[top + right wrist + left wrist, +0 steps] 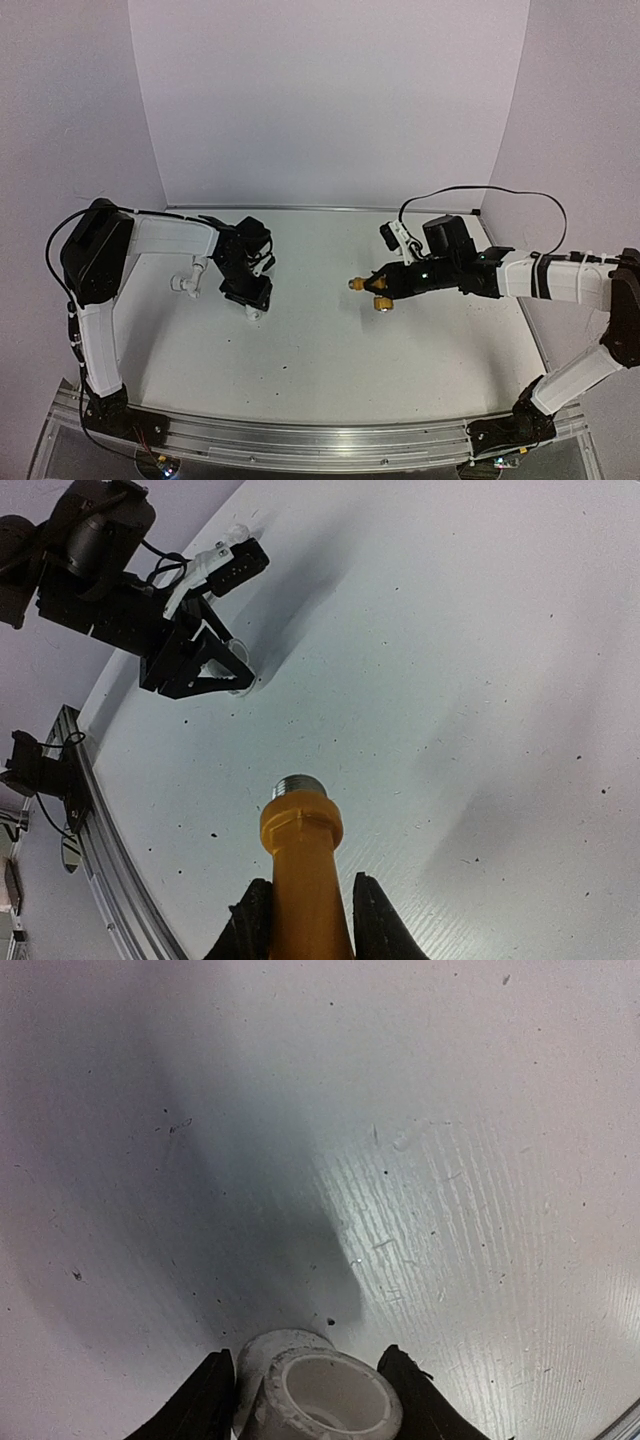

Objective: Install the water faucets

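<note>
A yellow-gold plastic faucet [300,855] with a silvery threaded tip is clamped between the right gripper [312,905]'s black fingers above the white table [470,660]. Far left, the left gripper [195,665] encloses a stubby white fitting [218,669].

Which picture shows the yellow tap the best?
The right wrist view: the yellow tap looks big, silvery threaded end clear, pinched by the right end effector. The top view shows it tiny; the left wrist view misses it.

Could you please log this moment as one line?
left gripper: straddling white pipe fitting, grip unclear | right gripper: shut on yellow faucet | parts apart
</note>
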Tool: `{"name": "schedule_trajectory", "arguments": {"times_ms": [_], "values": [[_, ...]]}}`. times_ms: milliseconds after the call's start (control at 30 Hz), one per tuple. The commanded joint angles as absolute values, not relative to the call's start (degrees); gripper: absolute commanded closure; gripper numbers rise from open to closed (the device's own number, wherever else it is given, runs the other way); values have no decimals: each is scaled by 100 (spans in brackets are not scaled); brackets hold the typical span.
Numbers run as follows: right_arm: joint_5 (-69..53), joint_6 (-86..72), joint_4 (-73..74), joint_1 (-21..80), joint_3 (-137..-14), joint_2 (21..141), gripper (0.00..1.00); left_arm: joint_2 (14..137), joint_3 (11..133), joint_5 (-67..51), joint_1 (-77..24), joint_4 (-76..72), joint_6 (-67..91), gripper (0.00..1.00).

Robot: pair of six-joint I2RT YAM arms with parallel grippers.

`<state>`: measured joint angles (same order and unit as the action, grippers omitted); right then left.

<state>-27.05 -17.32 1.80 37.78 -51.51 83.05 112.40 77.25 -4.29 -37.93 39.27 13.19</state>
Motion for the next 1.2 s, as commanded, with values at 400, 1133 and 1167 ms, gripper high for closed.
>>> {"name": "schedule_trajectory", "arguments": {"times_ms": [400,1133,1167], "values": [[-2914,-1312,-128,3788,-5478,8512,100,10927,7830,-456,-3779,4237,1195,80],[-3573,1887,-1091,4336,-6889,7784,100,8174,6681,-5879,-3085,-2992,6692,100],[-3487,2004,-1168,4448,-6975,7805,100,8193,6535,-5869,-3087,-3583,7223,100]]}}
